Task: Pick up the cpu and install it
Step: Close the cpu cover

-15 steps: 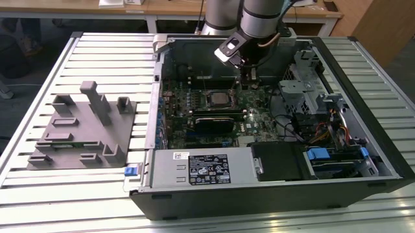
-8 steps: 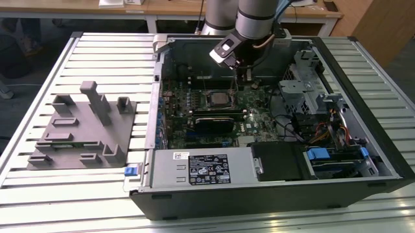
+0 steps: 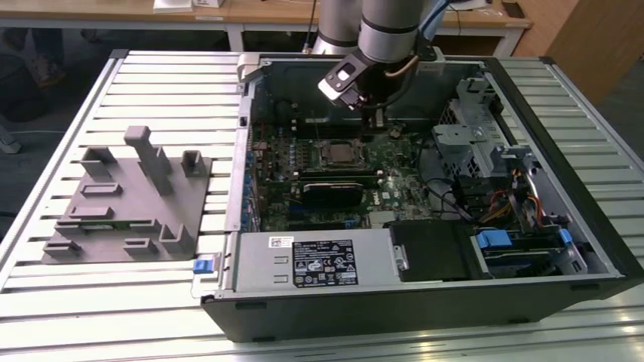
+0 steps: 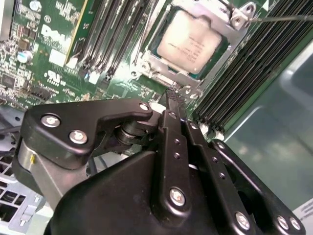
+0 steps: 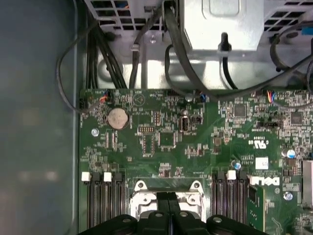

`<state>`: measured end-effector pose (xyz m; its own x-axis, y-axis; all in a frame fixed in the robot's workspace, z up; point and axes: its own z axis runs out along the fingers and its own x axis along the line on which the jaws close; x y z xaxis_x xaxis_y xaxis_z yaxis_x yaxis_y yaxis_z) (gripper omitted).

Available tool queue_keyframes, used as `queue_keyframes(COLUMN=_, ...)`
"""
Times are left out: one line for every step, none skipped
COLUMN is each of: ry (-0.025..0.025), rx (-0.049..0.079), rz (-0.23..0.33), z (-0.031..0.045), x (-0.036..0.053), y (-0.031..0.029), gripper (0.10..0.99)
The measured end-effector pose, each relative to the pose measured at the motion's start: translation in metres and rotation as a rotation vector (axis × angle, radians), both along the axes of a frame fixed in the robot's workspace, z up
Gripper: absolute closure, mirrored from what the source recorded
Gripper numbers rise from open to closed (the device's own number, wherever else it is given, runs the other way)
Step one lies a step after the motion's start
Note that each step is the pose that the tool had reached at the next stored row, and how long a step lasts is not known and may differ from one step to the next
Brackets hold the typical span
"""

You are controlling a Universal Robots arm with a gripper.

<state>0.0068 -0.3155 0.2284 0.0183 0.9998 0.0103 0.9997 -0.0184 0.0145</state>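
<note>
Trouble from here would be a scrape or a knock. The hand (image 3: 375, 130) hangs tip-down close over the motherboard (image 3: 302, 162), its two fingers (image 4: 168, 127) pressed together with nothing between them. Any drift down or sideways could drag the tips across the socket frame (image 4: 161, 73), the memory slots (image 4: 110, 39) beside it, or the cpu (image 4: 191, 43) itself. A push on one edge might tilt it on its contacts, I judge.

Starting at the exterior view's left, the grey tray (image 3: 121, 204) lies on the tabletop (image 3: 151, 75), well apart from the hand. The open computer case (image 3: 423, 320) holds the board beneath the hand. The cpu sits flat in the socket, silvery top up, just beyond the fingertips and below them, not touched. I cannot tell whether the tips touch the frame.
</note>
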Motion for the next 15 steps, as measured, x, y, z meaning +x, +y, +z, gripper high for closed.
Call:
queue_keyframes(ry=0.0000, rx=0.000, rz=0.000, z=-0.0006, x=-0.0021, y=0.0000, gripper=0.980)
queue_keyframes(ry=0.0000, rx=0.000, rz=0.000, z=-0.0012, x=-0.0044, y=0.0000, gripper=0.980)
queue_keyframes(ry=0.0000, rx=0.000, rz=0.000, z=-0.0018, x=-0.0066, y=0.0000, gripper=0.980)
queue_keyframes(ry=0.0000, rx=0.000, rz=0.000, z=-0.0024, x=-0.0092, y=0.0000, gripper=0.980)
queue_keyframes(ry=0.0000, rx=0.000, rz=0.000, z=-0.0030, x=-0.0118, y=0.0000, gripper=0.980)
queue_keyframes(ry=0.0000, rx=0.000, rz=0.000, z=-0.0039, x=-0.0163, y=0.0000, gripper=0.980)
queue_keyframes(ry=-0.0001, rx=0.000, rz=0.000, z=-0.0045, x=-0.0193, y=0.0000, gripper=0.980)
queue_keyframes(ry=0.0000, rx=0.000, rz=0.000, z=-0.0051, x=-0.0227, y=0.0000, gripper=0.980)
queue_keyframes(ry=0.0000, rx=0.000, rz=0.000, z=-0.0056, x=-0.0259, y=0.0000, gripper=0.980)
queue_keyframes(ry=0.0001, rx=0.000, rz=0.000, z=-0.0060, x=-0.0287, y=-0.0001, gripper=0.980)
queue_keyframes(ry=0.0001, rx=0.000, rz=0.000, z=-0.0063, x=-0.0312, y=0.0000, gripper=0.980)
queue_keyframes(ry=0.0000, rx=0.000, rz=0.000, z=-0.0066, x=-0.0334, y=0.0000, gripper=0.980)
queue_keyframes(ry=0.0001, rx=0.000, rz=0.000, z=-0.0069, x=-0.0351, y=0.0000, gripper=0.980)
queue_keyframes(ry=0.0000, rx=0.000, rz=0.000, z=-0.0071, x=-0.0364, y=0.0000, gripper=0.980)
queue_keyframes(ry=0.0000, rx=0.000, rz=0.000, z=-0.0072, x=-0.0375, y=0.0000, gripper=0.980)
